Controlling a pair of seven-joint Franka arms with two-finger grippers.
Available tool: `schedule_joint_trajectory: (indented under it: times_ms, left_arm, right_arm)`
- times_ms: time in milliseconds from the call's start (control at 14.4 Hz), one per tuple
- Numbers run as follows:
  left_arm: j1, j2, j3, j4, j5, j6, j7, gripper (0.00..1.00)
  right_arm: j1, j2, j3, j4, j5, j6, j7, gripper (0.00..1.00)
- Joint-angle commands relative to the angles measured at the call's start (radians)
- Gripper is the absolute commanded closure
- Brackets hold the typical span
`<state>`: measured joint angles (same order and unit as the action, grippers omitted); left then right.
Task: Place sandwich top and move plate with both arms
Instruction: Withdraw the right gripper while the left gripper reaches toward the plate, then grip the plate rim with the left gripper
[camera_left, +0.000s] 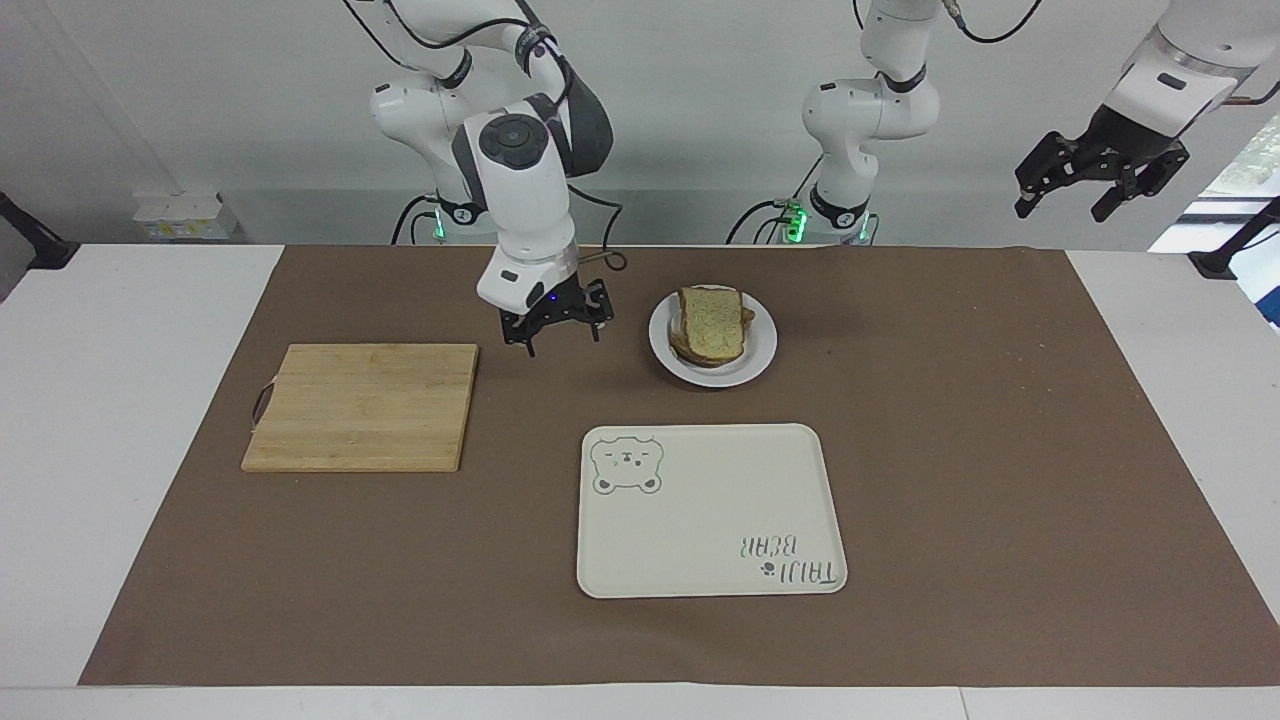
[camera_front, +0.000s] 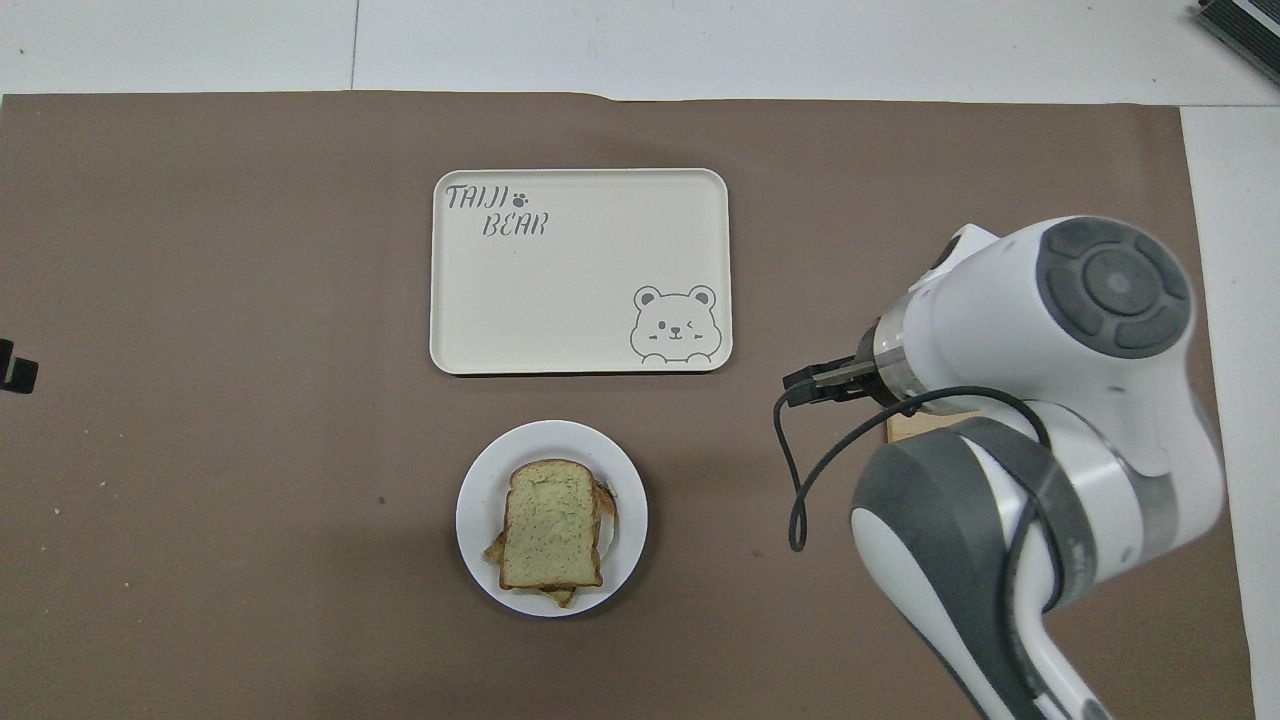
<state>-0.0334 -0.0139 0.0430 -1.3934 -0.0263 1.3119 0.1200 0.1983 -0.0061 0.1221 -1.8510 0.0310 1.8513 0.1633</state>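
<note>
The sandwich top (camera_left: 712, 320) (camera_front: 550, 530), a green-flecked slice with a brown crust, lies on the stacked sandwich on the small white plate (camera_left: 760, 358) (camera_front: 480, 480). My right gripper (camera_left: 560, 332) hangs open and empty high above the brown mat, between the plate and the cutting board. In the overhead view the right arm's wrist partly hides it. My left gripper (camera_left: 1098, 182) waits open and empty, raised high off the left arm's end of the table.
A wooden cutting board (camera_left: 365, 405) lies toward the right arm's end, mostly hidden under the right arm in the overhead view. A cream bear tray (camera_left: 710, 510) (camera_front: 580, 270) sits farther from the robots than the plate.
</note>
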Motion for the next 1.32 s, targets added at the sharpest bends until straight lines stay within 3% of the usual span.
schedule_joint_trajectory:
  times_ms: [0,278,765,974,1253]
  left_arm:
    - [-0.014,-0.030,-0.029,-0.038,-0.004,-0.007,-0.005,0.00]
    - [-0.029,-0.060,-0.034,-0.157,-0.141,0.076,0.010,0.00]
    - [-0.193,-0.139,-0.034,-0.605,-0.305,0.487,0.153,0.00]
    - [-0.266,-0.136,-0.034,-0.735,-0.339,0.627,0.176,0.00]
    - [-0.275,-0.103,-0.034,-0.858,-0.385,0.720,0.286,0.00]
  right_arm:
    - [-0.075,-0.066,0.014,0.025,-0.020,-0.078,-0.007,0.00]
    - [-0.129,-0.087,0.001,0.081,-0.020,-0.164,-0.007,0.00]
    - [-0.163,-0.170,-0.119,0.101,-0.034,-0.274,-0.008,0.00]
    - [-0.169,-0.183,-0.136,0.156,-0.114,-0.305,-0.120,0.00]
    - [-0.177,-0.175,-0.168,0.176,-0.106,-0.325,-0.154,0.00]
